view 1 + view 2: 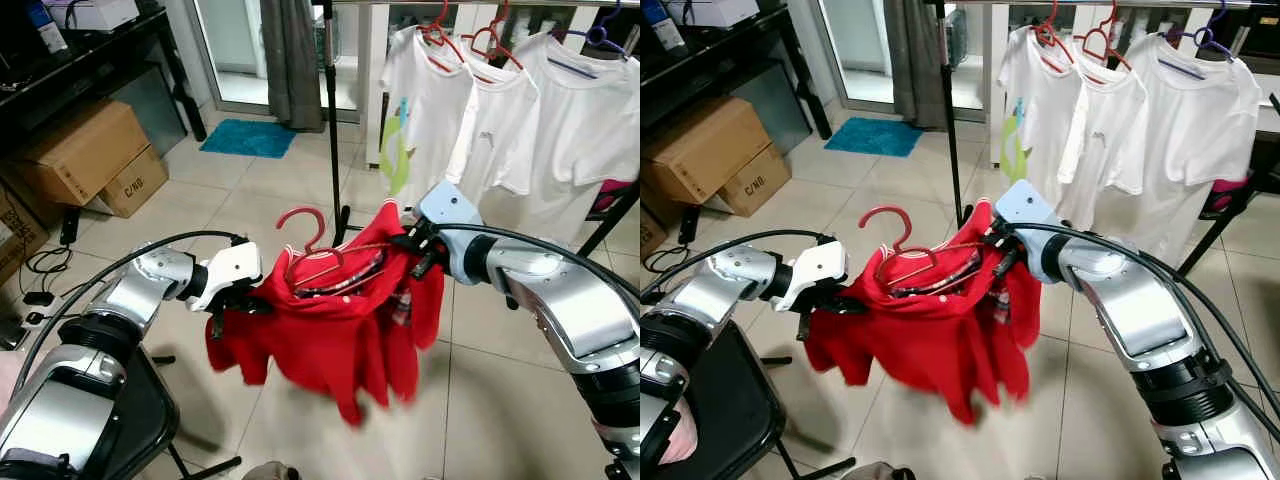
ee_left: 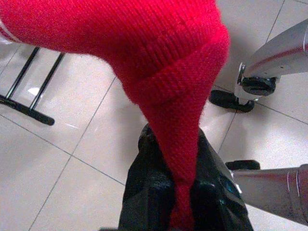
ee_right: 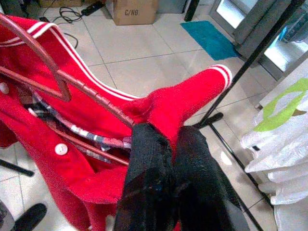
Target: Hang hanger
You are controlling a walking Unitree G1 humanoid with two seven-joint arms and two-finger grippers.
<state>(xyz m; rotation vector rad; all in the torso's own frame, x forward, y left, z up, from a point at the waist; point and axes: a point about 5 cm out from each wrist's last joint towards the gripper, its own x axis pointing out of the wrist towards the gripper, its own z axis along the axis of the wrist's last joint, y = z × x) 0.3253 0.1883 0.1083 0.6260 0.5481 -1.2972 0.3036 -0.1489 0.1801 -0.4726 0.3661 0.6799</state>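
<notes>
Sweater (image 1: 330, 320), red, on red hanger (image 1: 305, 235), slung between both claws: left claw (image 1: 228, 302) pinching one shoulder, right claw (image 1: 418, 250) clamping the other. Spread keeps hook upright, short of rail (image 1: 1120, 3).

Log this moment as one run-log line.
left gripper: shut on red sweater | right gripper: shut on red sweater | red hanger: inside sweater, hook free | clothes rack: ahead, not reached
</notes>
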